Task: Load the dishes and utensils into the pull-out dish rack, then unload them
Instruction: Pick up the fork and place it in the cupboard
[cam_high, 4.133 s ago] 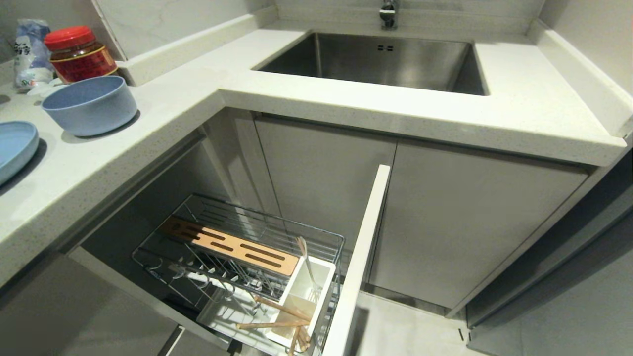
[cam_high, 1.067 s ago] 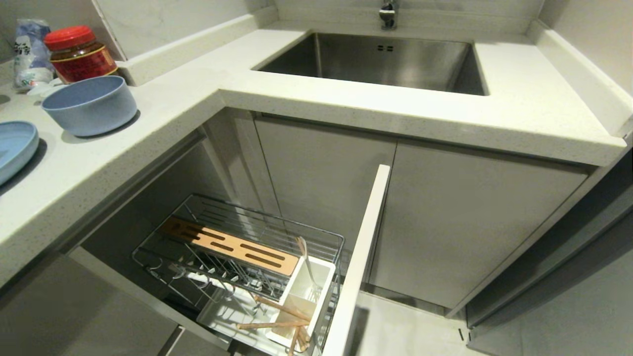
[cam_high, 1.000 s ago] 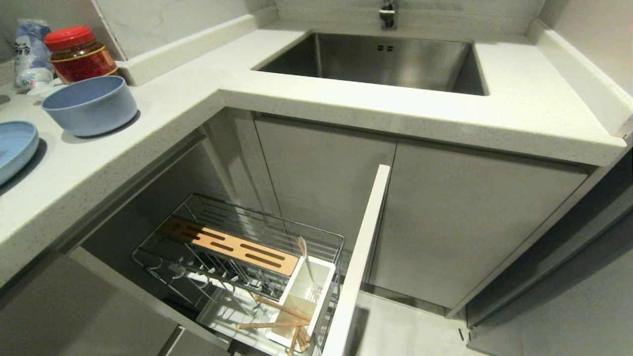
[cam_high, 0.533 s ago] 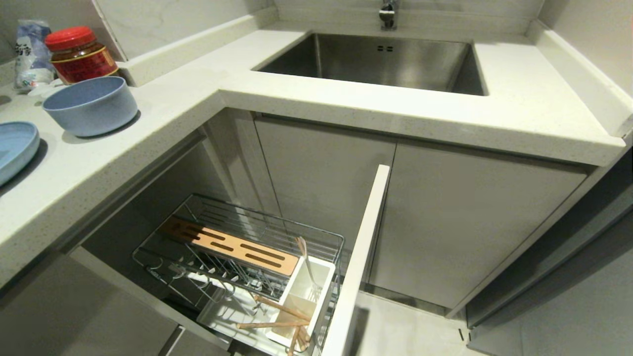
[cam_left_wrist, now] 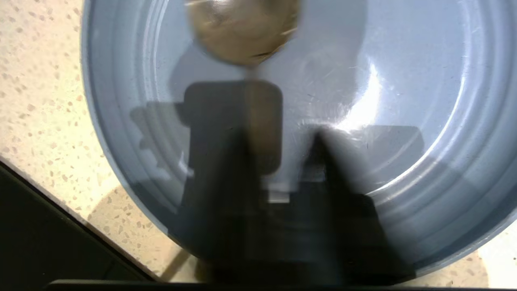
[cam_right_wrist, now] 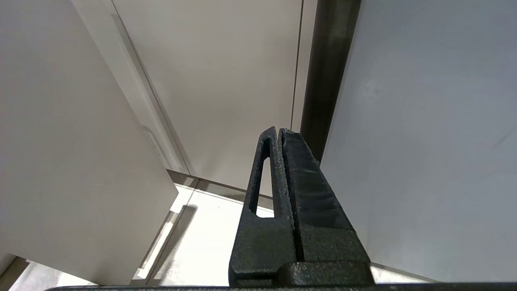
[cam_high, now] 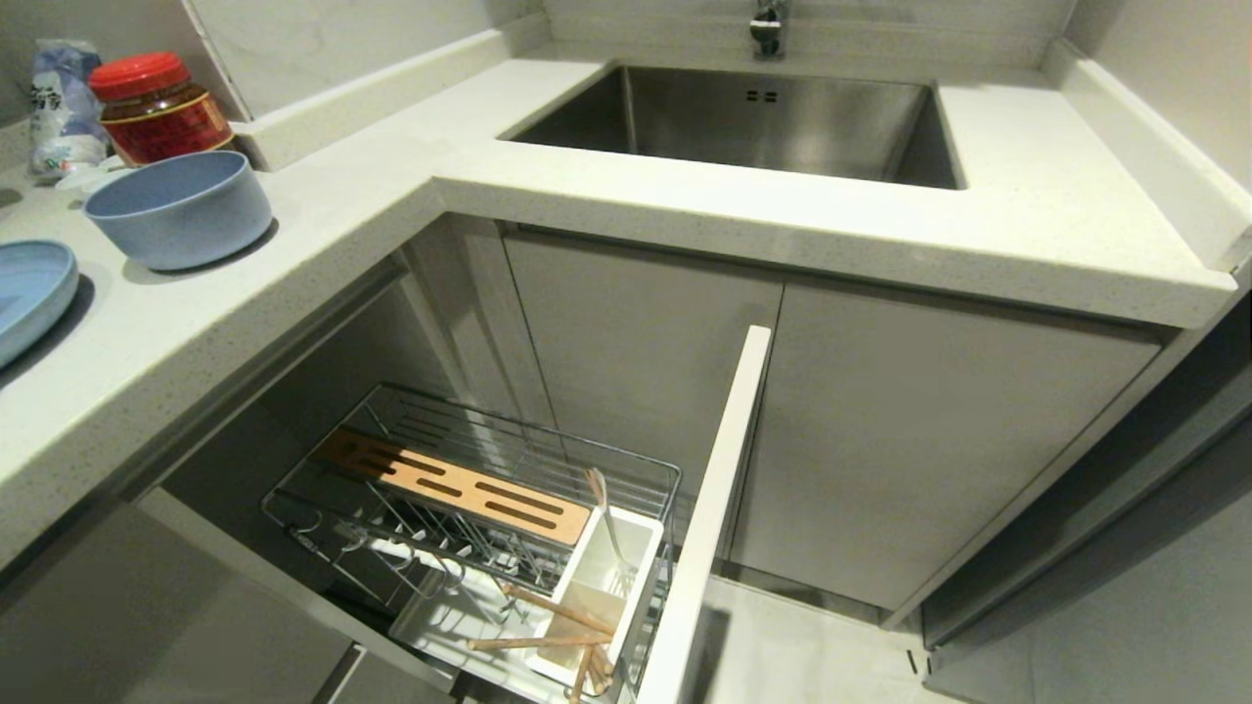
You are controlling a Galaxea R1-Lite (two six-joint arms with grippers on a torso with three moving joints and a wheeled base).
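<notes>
- Two light blue dishes, the bowl point(cam_high: 178, 207) and the plate point(cam_high: 29, 293), sat on the bench point(cam_high: 323, 225).
- The left gripper point(cam_left_wrist: 278, 133) hung blurred over the plate; its jaws' state was unclear.
- The right gripper point(cam_right_wrist: 278, 135) pressed its jaws together beside cabinets.
- Chopsticks point(cam_high: 548, 640) and fork point(cam_high: 608, 528) stood in the rack point(cam_high: 469, 489).

Light blue round deep bowl point(cam_high: 178, 206) on the white speckled counter point(cam_high: 323, 210), left arm of its L, near the back edge. Light blue oval plate point(cam_high: 29, 293) just nearer, at the counter's left edge. Red-lidded jar point(cam_high: 156, 108) behind the bowl. Steel sink point(cam_high: 753, 122) set in the counter's back run. Below the front edge: chrome wire pull-out dish rack point(cam_high: 469, 508), drawn out. Thin light-wood chopsticks point(cam_high: 548, 636) and slim silver fork point(cam_high: 608, 528) in its white plastic utensil box point(cam_high: 597, 596).
</notes>
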